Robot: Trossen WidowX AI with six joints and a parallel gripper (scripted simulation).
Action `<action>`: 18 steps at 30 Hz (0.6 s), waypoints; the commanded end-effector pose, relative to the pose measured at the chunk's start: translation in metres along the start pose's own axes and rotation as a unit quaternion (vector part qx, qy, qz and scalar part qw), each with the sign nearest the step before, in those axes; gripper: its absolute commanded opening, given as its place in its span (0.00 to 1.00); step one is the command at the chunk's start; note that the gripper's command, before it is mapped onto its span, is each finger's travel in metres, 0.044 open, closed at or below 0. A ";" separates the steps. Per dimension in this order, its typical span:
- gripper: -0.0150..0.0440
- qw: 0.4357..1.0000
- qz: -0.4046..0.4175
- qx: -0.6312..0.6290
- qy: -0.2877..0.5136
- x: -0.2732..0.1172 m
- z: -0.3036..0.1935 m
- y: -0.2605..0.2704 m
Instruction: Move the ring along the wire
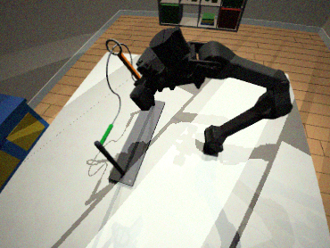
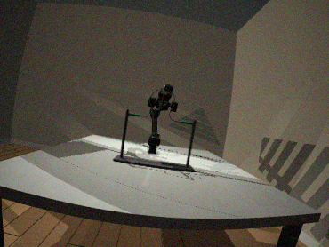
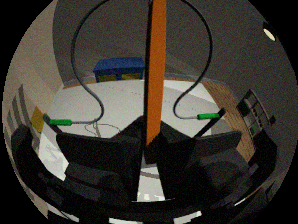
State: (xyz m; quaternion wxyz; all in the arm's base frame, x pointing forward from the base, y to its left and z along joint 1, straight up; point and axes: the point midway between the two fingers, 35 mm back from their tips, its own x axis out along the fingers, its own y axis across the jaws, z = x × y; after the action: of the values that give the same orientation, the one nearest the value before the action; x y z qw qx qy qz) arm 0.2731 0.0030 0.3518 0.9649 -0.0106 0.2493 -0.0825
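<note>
The gripper is shut on the orange handle, holding it by its lower end. The dark ring is at the handle's far end, high at the top of the wire's arch; the wire appears to pass through it. Whether they touch cannot be told. The ring is outside the wrist view. The thin grey wire curves down on both sides to a green part and another green part, each beside a post. The far end shows in the top view.
One post and the other post stand on a grey base on the white table. The arm reaches in high above the base. A blue box and a shelf stand beyond the table.
</note>
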 end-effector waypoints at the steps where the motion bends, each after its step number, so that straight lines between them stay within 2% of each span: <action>1: 0.00 0.999 -0.017 -0.029 -0.004 0.000 0.000 -0.002; 18: 0.00 0.988 -0.076 -0.131 -0.018 0.001 0.001 -0.010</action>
State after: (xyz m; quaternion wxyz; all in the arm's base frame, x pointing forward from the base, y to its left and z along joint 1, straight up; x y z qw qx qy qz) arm 0.2728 -0.0053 0.3531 0.9549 -0.1311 0.2405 -0.1150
